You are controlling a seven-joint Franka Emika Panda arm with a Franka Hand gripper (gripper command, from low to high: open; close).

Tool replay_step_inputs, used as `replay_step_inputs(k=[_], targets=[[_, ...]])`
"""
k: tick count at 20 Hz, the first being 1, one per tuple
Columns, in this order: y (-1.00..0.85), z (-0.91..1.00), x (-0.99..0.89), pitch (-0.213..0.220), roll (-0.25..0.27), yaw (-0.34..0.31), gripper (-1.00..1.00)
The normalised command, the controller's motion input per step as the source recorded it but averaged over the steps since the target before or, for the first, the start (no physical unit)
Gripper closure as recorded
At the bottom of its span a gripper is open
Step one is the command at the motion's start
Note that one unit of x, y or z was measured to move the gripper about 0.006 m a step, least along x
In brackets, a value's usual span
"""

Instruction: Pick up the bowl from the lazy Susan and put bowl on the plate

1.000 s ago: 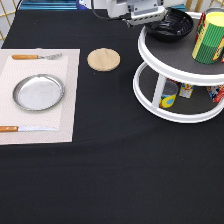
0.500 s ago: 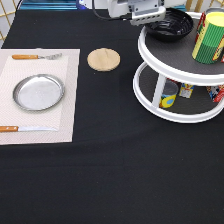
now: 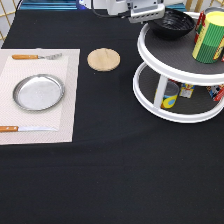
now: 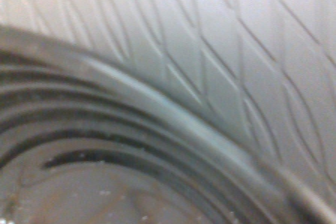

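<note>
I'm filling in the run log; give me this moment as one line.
tool: at bowl's rim | bowl: on lazy Susan top tier, exterior view's top right | plate: bare, on placemat at left | transfer: not done

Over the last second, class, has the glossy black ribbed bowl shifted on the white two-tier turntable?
Yes. The glossy black ribbed bowl has tipped and shifted slightly right on the white two-tier turntable's upper shelf, left of the green-yellow canister.

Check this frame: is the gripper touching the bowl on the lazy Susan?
Yes. In the exterior view the gripper meets the bowl rim on the lazy Susan.
</note>
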Motion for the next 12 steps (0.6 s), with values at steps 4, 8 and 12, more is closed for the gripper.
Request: replay_step_inputs(k=[4, 8, 12], targets=[[-0.39, 0.59, 0.0, 0.0, 0.079, -0.106, 1.0], [-0.52, 0.66, 0.01, 0.03, 0.1, -0.115, 1.0], [-0.56, 0.41, 0.19, -0.012, 0.017, -0.134, 1.0]])
